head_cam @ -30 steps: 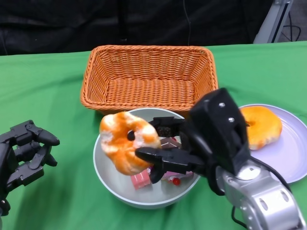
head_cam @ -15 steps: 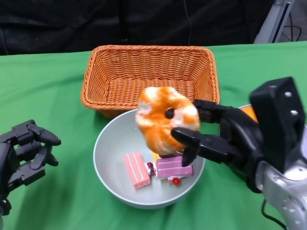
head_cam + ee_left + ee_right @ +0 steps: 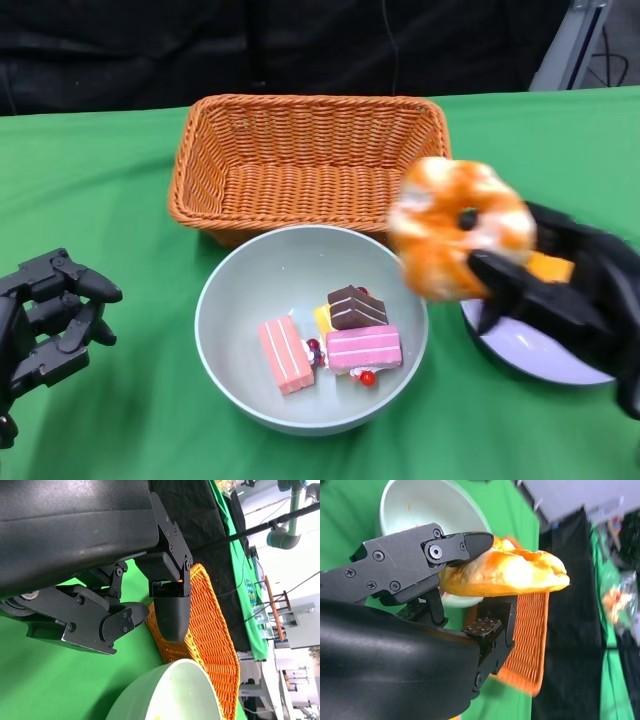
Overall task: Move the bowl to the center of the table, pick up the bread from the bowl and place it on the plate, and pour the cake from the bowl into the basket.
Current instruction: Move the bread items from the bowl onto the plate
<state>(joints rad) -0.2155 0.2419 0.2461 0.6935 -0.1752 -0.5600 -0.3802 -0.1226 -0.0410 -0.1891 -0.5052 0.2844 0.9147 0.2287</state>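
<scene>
We see the right hand (image 3: 565, 300) gripping the round orange-and-white glazed ring of bread (image 3: 462, 228), its black fingers (image 3: 465, 544) closed over one face and under the other, as our right wrist view shows plainly. The bread is lifted clear of the table and sits at the fingertips, towards the robot's left of the palm. It stands tilted nearly on edge, its flat face and small centre hole turned towards us, so its broad span runs roughly left to right.

Beneath the right hand lies the pale lilac round plate (image 3: 520, 352), with a bit of a second orange bread (image 3: 550, 267) showing between the fingers. Just to the left of that hand sits the grey-green round bowl (image 3: 235, 310), holding a pink striped cake slice (image 3: 283, 354), a second pink slice (image 3: 364, 348) and a chocolate-topped slice (image 3: 356, 306). Beyond the bowl, just beside its far rim, stands the rectangular orange wicker basket (image 3: 310, 160).

The left hand (image 3: 45, 325) hovers over the green cloth (image 3: 100, 200), well apart from the bowl on its far left, fingers loosely curled and apart, holding nothing.
</scene>
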